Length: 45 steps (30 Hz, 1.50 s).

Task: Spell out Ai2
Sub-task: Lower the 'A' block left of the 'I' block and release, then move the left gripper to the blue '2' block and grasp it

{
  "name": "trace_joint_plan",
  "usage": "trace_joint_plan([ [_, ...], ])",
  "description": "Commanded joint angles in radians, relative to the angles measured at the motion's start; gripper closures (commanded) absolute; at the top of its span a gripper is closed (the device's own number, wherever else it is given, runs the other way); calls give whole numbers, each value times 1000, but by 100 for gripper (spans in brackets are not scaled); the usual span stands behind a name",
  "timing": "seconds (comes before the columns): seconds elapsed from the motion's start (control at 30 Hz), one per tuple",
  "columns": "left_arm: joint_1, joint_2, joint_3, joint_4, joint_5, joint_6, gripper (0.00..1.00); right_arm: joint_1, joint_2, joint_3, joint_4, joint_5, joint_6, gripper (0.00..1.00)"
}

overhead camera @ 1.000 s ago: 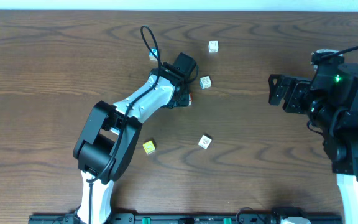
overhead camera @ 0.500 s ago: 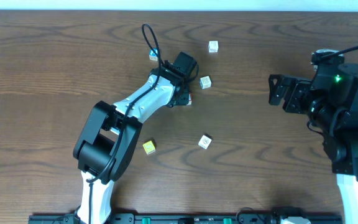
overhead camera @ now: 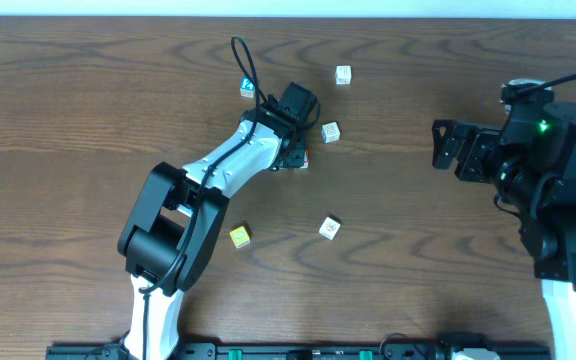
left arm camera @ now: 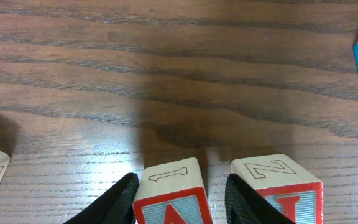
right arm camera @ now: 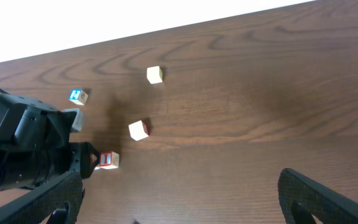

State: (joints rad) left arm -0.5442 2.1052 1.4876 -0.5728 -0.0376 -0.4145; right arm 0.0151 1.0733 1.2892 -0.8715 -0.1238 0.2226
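Near the middle of the table, the left gripper [left arm camera: 182, 183] straddles a red block [left arm camera: 169, 176], jaws not quite closed, seemingly having let go of it; the right gripper [right arm camera: 180, 183] hangs wide open, empty.

From overhead I look straight down on the whole table [overhead camera: 68, 200], with both arms entering from the near edge. The left wrist camera sits close to the wood and faces forward past the left gripper [left arm camera: 182, 179]. The right wrist camera looks obliquely across the table from well back. It shares the left arm [right arm camera: 23, 149] and the red-edged block [right arm camera: 109, 160] with the overhead.
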Motion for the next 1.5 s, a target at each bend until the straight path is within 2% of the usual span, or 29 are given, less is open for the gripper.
trace_joint_plan([
  [0.0, 2, 16, 19, 2, -14, 19, 54, -14, 0, 13, 0, -8, -14, 1],
  [0.47, 3, 15, 19, 26, -32, 58, 53, -14, 0, 13, 0, -8, -14, 1],
  [0.53, 11, 13, 27, 51, -79, 71, 49, -14, 0, 13, 0, -8, -14, 1],
  [0.67, 40, 13, 89, 74, -224, 71, 48, -14, 0, 13, 0, -8, -14, 1],
  [0.7, 58, 13, 122, 87, -268, 71, 45, -14, 0, 13, 0, -8, -14, 1],
  [0.77, 94, 13, 165, 127, -277, 85, 44, -14, 0, 13, 0, -8, -14, 1],
  [0.83, 146, 13, 197, 188, -256, 123, 40, -14, 0, 13, 0, -8, -14, 1],
  [0.93, 247, 14, 218, 273, -113, 191, 35, -14, 0, 13, 1, -8, -14, 1],
  [1.1, 340, 27, 218, 338, 51, 258, 29, -14, 0, 13, 18, -8, -14, 1],
  [1.23, 346, 77, 224, 373, 96, 302, 24, -14, 2, 13, 37, -8, -14, 1],
  [1.47, 293, 185, 309, 299, 71, 408, 18, -14, 15, 13, 40, -21, -6, 1],
])
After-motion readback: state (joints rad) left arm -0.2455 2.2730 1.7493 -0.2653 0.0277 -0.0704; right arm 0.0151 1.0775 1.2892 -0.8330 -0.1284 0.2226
